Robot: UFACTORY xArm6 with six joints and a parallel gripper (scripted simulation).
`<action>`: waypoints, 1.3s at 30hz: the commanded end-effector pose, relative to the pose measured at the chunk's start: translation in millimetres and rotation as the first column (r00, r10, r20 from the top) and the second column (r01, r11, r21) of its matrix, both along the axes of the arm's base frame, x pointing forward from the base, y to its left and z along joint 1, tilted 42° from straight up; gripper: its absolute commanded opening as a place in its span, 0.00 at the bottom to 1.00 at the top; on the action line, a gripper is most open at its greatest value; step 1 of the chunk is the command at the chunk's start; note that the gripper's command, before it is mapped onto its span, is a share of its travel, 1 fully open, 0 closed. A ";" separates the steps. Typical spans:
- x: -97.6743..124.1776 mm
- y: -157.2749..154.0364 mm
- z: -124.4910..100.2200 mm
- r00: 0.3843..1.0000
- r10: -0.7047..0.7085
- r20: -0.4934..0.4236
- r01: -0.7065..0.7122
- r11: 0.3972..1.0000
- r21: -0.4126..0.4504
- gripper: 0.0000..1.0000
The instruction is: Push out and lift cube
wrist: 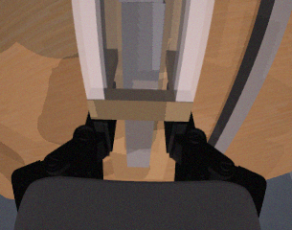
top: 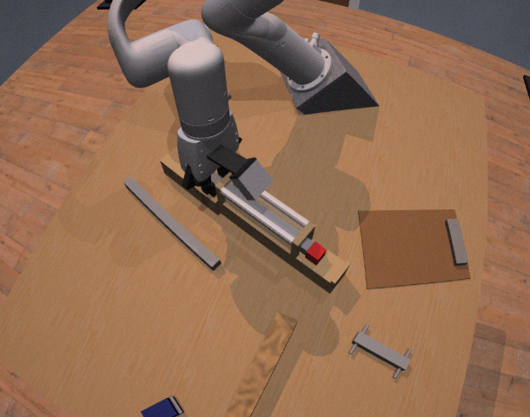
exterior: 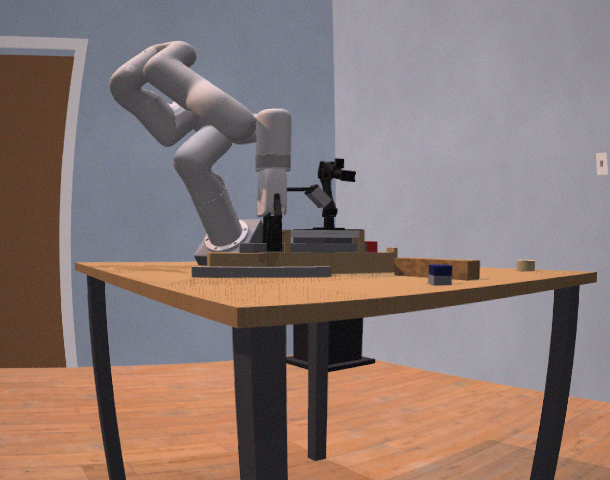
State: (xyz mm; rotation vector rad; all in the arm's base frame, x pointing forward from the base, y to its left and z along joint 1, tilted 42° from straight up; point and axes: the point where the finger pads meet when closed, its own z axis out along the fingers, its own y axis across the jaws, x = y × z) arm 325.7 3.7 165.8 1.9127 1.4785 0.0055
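The red cube [top: 315,251] sits on the short ledge [top: 333,269] just outside the wooden channel [top: 265,210], at the end with the raised lip; it also shows in the side view [exterior: 371,246]. A grey push rod [top: 307,245] runs through the channel, and its far tip touches the cube. My gripper [top: 202,182] hangs at the channel's opposite end, outside it. In the wrist view the fingers stand on both sides of the rod's near end [wrist: 141,144] with a small gap on each side, so the gripper is open.
A long grey bar [top: 170,221] lies beside the channel on its left. A brown mat [top: 414,248] with a grey block lies to the right. A grey pegged piece [top: 380,351], a wooden plank [top: 261,366] and a blue block [top: 160,408] lie nearer the front.
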 end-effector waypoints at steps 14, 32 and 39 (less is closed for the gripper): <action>-27.1 35.7 51.5 1.000 0.001 0.002 -0.001 1.000 0.001 0.38; -41.6 -4.9 75.6 1.000 -0.001 0.000 0.001 1.000 0.004 0.00; -59.8 -43.4 89.9 1.000 0.001 0.003 -0.001 1.000 0.001 0.00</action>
